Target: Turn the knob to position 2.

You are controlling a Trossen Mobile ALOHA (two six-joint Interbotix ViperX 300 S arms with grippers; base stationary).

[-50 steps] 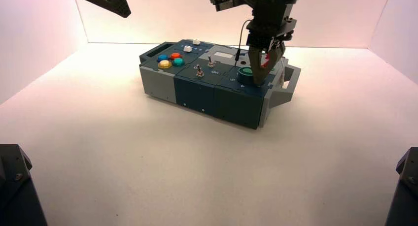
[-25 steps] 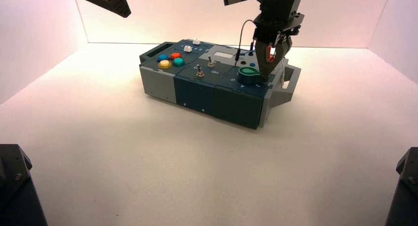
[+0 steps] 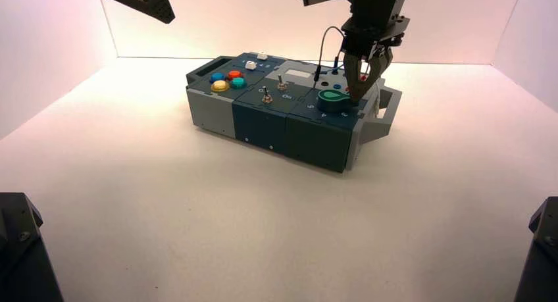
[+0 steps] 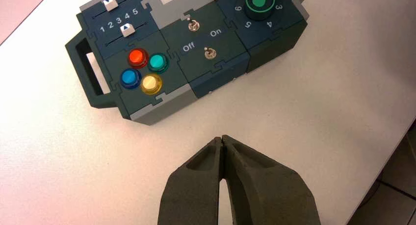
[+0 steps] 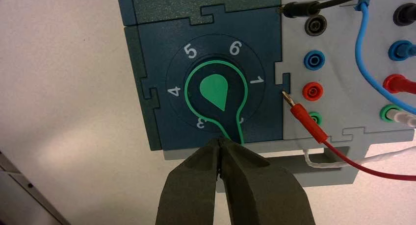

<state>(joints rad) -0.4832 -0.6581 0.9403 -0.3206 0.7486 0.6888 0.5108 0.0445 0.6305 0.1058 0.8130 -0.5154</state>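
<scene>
The teal-green teardrop knob [image 3: 332, 100] sits on the dark blue panel at the box's right end. It also shows in the left wrist view [image 4: 260, 0]. In the right wrist view the knob [image 5: 216, 90] has its pointer lying between the digits 3 and 2. The pointer's edge partly covers the digit 2 [image 5: 241, 121]. My right gripper [image 3: 359, 93] is shut and empty. In its own view its tips [image 5: 219, 141] sit right at the pointer's end. I cannot tell whether they touch it. My left gripper [image 4: 222, 139] is shut and empty, parked high at the back left [image 3: 141, 0].
Several coloured push buttons [image 3: 227, 79] sit at the box's [image 3: 263, 121] left end, with two metal toggle switches [image 3: 266, 97] mid-box and two white sliders [image 4: 117, 16] behind. Red, blue, black and white wires [image 5: 343, 146] plug into the grey socket panel beside the knob.
My right gripper has moved slightly to the right, its tips still at the knob. The knob's pointer, hidden by the fingers a second ago, now shows pointing toward the gripper.
</scene>
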